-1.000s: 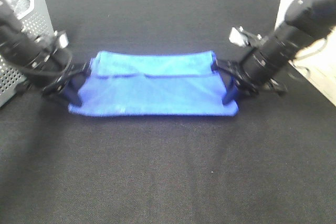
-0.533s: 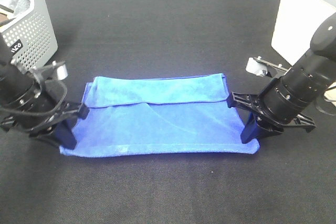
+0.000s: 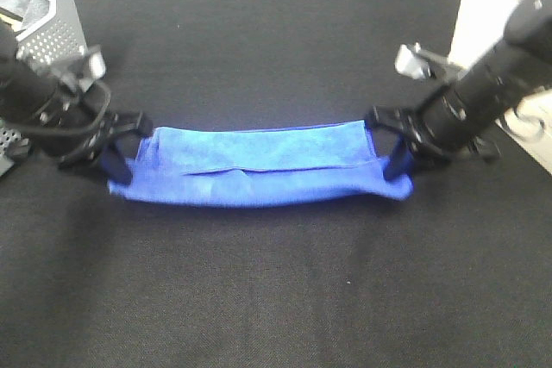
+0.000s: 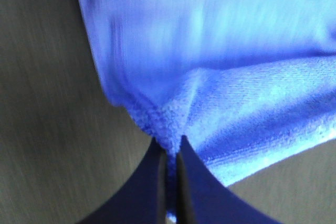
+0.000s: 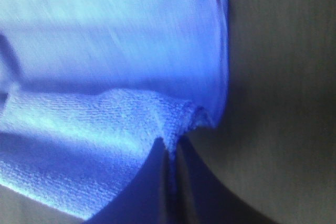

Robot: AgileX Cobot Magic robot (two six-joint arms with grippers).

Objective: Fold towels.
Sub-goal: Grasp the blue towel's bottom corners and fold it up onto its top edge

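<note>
The royal-blue towel [image 3: 259, 165] lies as a long narrow band across the middle of the black table, its far part folded over toward the near edge. My left gripper [image 3: 116, 165] is shut on the towel's left near corner. My right gripper [image 3: 395, 168] is shut on the right near corner. In the left wrist view the blue towel shows against the dark table. In the right wrist view the towel shows against the dark table too. No white tag shows.
A perforated grey basket [image 3: 47, 36] with grey cloth stands at the far left, close behind my left arm. A white box [image 3: 487, 6] stands at the far right. The black tabletop [image 3: 276, 299] stretches in front of the towel.
Both grippers have carried the towel's near corners away from the camera, toward the far edge. The towel has gone from a broad sheet to a narrow folded band.
</note>
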